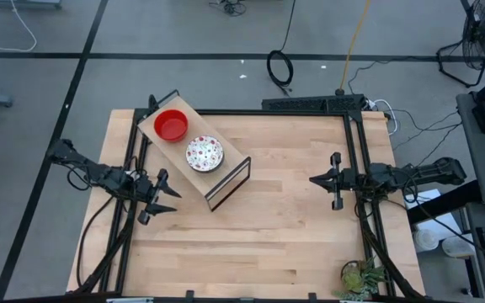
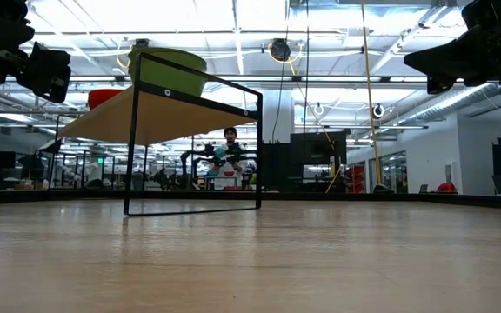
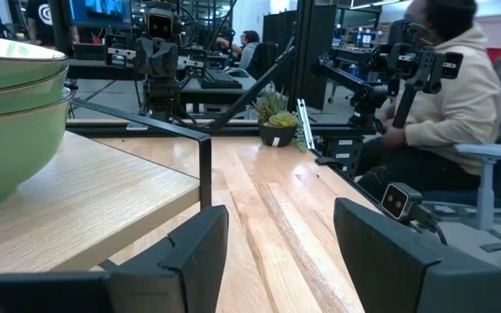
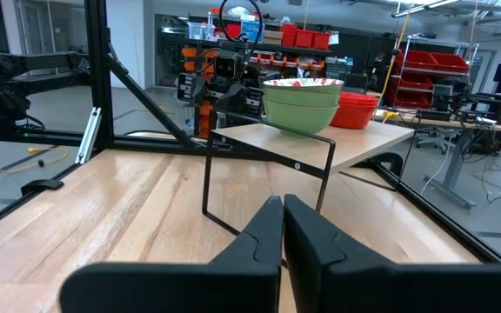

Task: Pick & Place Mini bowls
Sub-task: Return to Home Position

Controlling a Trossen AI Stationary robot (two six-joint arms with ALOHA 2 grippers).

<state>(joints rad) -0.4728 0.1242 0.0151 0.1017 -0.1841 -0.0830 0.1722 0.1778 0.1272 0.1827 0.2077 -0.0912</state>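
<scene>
A small wooden stand (image 1: 226, 168) on a black wire frame sits at the table's far left. On its top rest a red bowl (image 1: 172, 125) and a white bowl with red speckles (image 1: 204, 153), pale green outside (image 4: 303, 103). In the left wrist view the green bowls show three stacked rims. My left gripper (image 1: 160, 198) is open, hovering just near-left of the stand and touching nothing. My right gripper (image 1: 317, 180) is shut, hovering over the table's right half, pointing left toward the stand (image 4: 268, 165). Other bowls are stacked under the top green and red ones.
A black metal frame (image 1: 352, 143) borders the table's far and right sides. A small potted plant (image 1: 360, 278) stands at the near right corner. A person in a light hoodie (image 3: 459, 96) sits beyond the table. Bare wood lies between the stand and my right gripper.
</scene>
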